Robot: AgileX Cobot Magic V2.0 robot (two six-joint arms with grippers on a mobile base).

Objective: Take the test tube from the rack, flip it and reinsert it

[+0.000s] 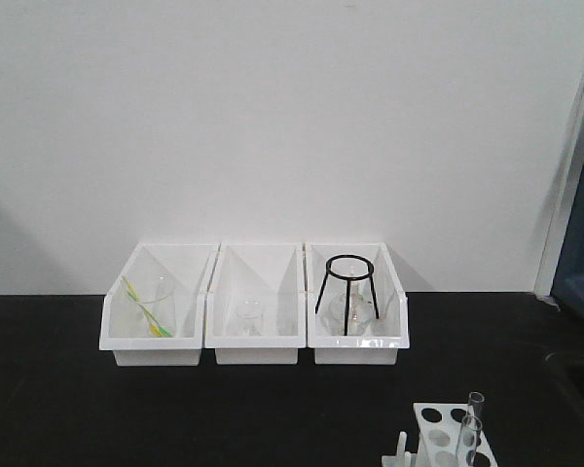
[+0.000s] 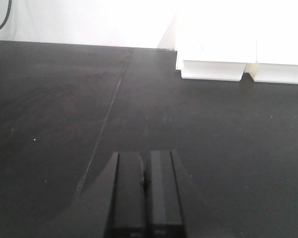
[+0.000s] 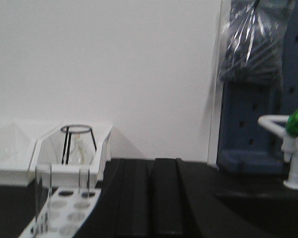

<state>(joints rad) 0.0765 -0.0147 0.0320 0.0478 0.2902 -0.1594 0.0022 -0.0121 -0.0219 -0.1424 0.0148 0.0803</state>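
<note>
The counter [image 1: 68, 409] carries my rack [image 1: 446, 431] at its near right edge, two test tubes [image 1: 474, 413] upright in it, just left of my right hand [image 3: 150, 198]. Both my hands point roughly level, fingers pressed together, empty; my left hand [image 2: 145, 193] is well apart.

rack [image 1: 451, 438]: cut by front view's bottom edge | bins [image 2: 238, 54]: overexposed (left wrist view), contents unreadable
</note>
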